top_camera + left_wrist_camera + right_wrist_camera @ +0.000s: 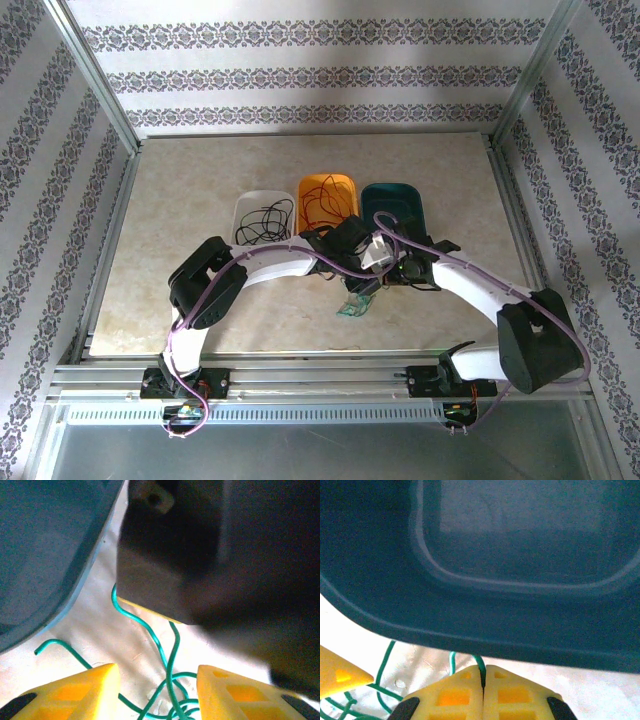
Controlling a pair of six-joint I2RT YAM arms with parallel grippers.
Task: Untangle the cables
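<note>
The sorting looks nearly done. The black cables [265,222] lie in the white tub [262,193] and the red cables [325,205] in the orange tub [328,178]. That leaves the green cable [358,305], which lies loose on the table [200,200] near its middle, just on the near-edge side of the teal tub [392,186].

The right claw [483,672] is clenched, and a strand of the green cable runs straight into the seam between its fingers, so it appears to be pinching that strand. The left claw [157,672] stands released, its yellow fingers apart, with several green loops crossing the gap between them and nothing gripped.

The step in hand is probably to draw this last cable out of its own loops.

- **Grip:** the left claw should come down on one strand only, not on the small knot of loops low in its wrist view (a grip on two strands would tighten the tangle).
- **Pull:** the two claws should then separate slowly along the table, roughly parallel to its near edge, so the loops slide open.
- **Clearance:** the claws sit very close together and hard by the teal tub's wall, so a small lift before pulling would avoid nudging the tub or each other.
</note>
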